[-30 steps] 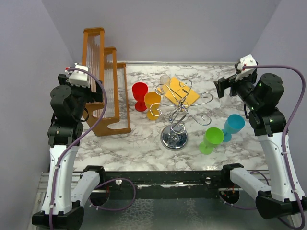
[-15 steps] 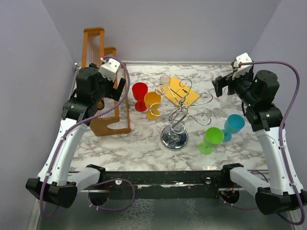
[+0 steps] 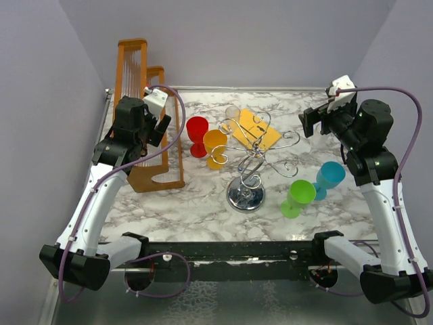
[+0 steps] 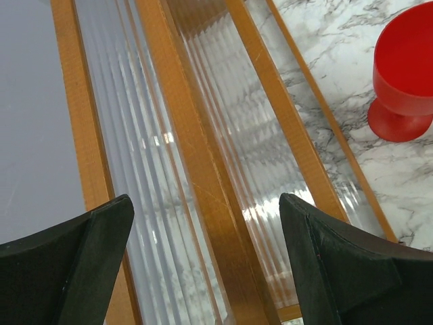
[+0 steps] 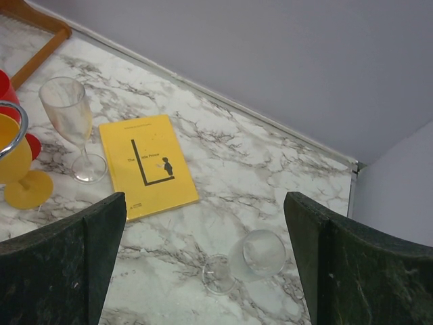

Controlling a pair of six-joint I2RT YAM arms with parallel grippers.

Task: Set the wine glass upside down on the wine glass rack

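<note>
The left gripper (image 4: 206, 206) is shifting slightly, hanging released, jaws wide, above the orange wooden slatted rack (image 4: 196, 156) left of the shiny chrome wire stand (image 3: 252, 161). The right gripper (image 5: 205, 200) is staying put right of the stand, spread and empty. The clear stemmed wine glass (image 5: 70, 122) is standing upright on the marble table (image 3: 189, 203) beyond the stand, beside a yellow book (image 5: 145, 166).

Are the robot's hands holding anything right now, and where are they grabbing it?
Nothing is held. The left fingers gape open over the orange rack, and the right fingers are open above the table, with nothing between them.
</note>
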